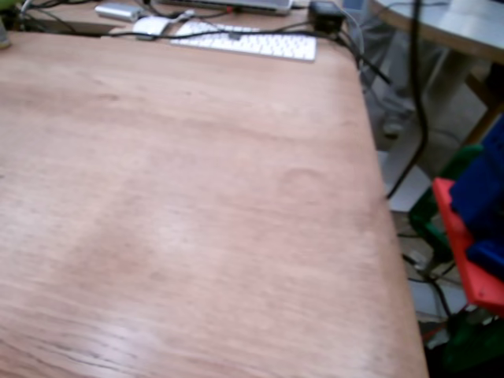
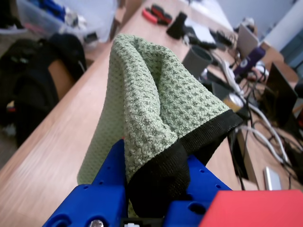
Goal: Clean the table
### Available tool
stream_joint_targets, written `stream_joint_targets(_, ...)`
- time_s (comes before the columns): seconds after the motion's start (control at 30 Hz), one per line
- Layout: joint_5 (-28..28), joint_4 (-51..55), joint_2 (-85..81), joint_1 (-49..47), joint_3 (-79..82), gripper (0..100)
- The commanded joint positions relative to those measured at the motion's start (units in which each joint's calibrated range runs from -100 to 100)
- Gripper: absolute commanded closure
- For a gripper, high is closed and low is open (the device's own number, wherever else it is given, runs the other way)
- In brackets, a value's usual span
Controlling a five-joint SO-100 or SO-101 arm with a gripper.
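Where the wrist view looks along the blue gripper (image 2: pixel 154 201), its jaws are clamped on a green waffle-weave cloth (image 2: pixel 156 99) with black edging — draped above the table (image 1: pixel 197 213), whose wood-grain top fills the fixed view, white keyboard (image 1: pixel 252 41) at its far edge.

No readable text, labels, brands or numbers are found in either view. The keyboard (image 1: pixel 252 41) at the tabletop's (image 1: pixel 197 220) far edge perhaps carries key legends, but these are blurred beyond reading in the fixed view.
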Motion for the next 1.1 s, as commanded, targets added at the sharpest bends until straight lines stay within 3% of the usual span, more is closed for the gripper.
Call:
stream_joint_targets(0.0,-0.2,-14.6,13.4,-1.5,-9.2,100)
stream_joint_targets(0.07,-0.3,-15.1,19.8,-1.8,-9.9,100)
stream_joint_targets(0.13,-0.7,-8.6,20.8,-4.5,-10.1,100)
stream_joint_targets(0.23,-7.9,6.8,21.0,-5.7,-10.2,100)
stream_joint_targets(0.3,-11.6,8.6,23.4,-10.4,-10.1,100)
stream_joint_targets(0.5,-12.2,8.1,37.0,-13.0,-10.3,100)
stream_joint_targets(0.7,-11.6,-12.2,44.8,-14.0,-10.2,100)
stream_joint_targets(0.9,-11.5,-12.7,50.5,-11.8,-10.1,100)
stream_joint_targets(1.07,-11.4,-12.8,53.5,-3.3,-10.0,100)
